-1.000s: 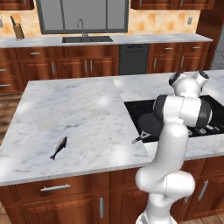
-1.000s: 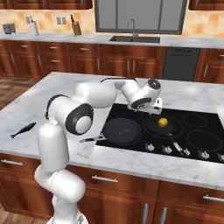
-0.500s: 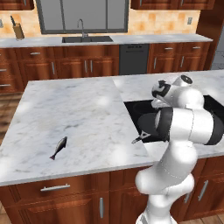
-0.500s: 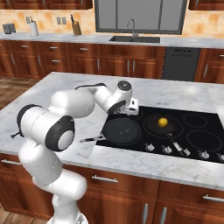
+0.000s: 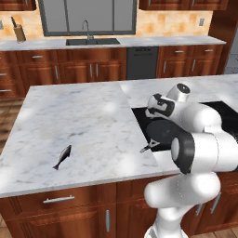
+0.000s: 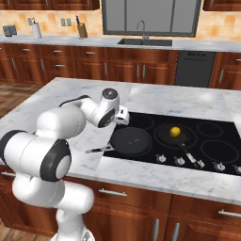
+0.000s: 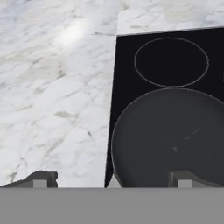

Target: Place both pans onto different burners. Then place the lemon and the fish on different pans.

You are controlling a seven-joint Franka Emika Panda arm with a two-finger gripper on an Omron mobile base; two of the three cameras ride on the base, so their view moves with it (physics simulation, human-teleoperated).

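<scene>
Two black pans sit on the cooktop. The left pan is empty, its handle reaching over the marble to the left. The right pan holds the yellow lemon. My gripper hovers open and empty above the cooktop's left edge, just behind the left pan. Its fingertips straddle the marble and the pan rim. A free burner lies beyond that pan. The grey fish lies on the island counter far to the left of my gripper.
More bare burner rings lie at the right of the cooktop, with silver knobs along its front edge. The white marble island stretches wide to the left. A sink and cabinets line the back wall.
The arm has swung left, from above the pan with the lemon to the cooktop's left edge over the empty pan. The jaws stayed open. Pans, lemon and fish have not moved.
</scene>
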